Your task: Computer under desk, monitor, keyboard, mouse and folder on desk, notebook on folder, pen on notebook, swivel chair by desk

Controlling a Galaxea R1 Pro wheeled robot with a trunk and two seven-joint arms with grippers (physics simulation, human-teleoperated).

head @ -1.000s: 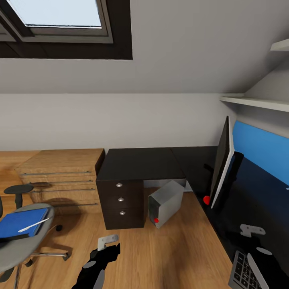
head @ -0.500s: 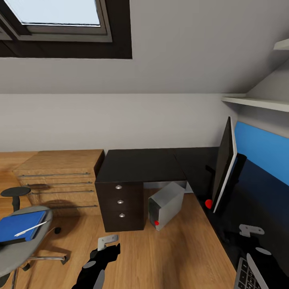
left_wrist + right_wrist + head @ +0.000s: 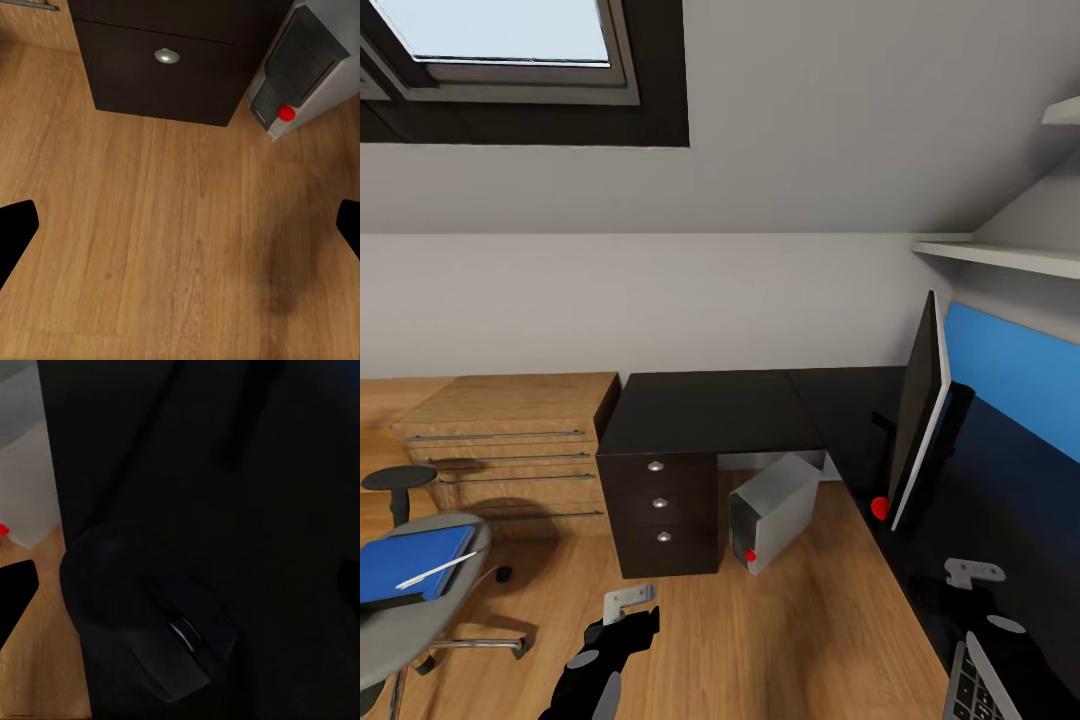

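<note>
The black desk [image 3: 710, 408] carries the monitor [image 3: 916, 418] standing edge-on at the right, and the keyboard's [image 3: 972, 688] corner shows at the lower right. My right gripper [image 3: 965, 590] hovers open over the desktop, and the right wrist view has the black mouse [image 3: 169, 639] just beyond its spread fingers [image 3: 15, 594]. The grey computer [image 3: 771, 508] stands under the desk. My left gripper [image 3: 632, 622] hangs open and empty over the wood floor. At the left, the swivel chair [image 3: 405, 625] holds the blue folder [image 3: 410, 562] with the white pen [image 3: 438, 570] on it. The notebook is out of view.
A light-wood chest of drawers [image 3: 510, 450] stands against the wall left of the desk's dark drawer unit [image 3: 663, 515]. A wall shelf [image 3: 1000, 255] juts out above the monitor. In the left wrist view, a drawer knob [image 3: 166, 55] and the computer [image 3: 307, 60] lie ahead.
The head view moved slightly forward a second ago. Since then my right gripper has crept a little leftward over the desk. The left arm has stayed put.
</note>
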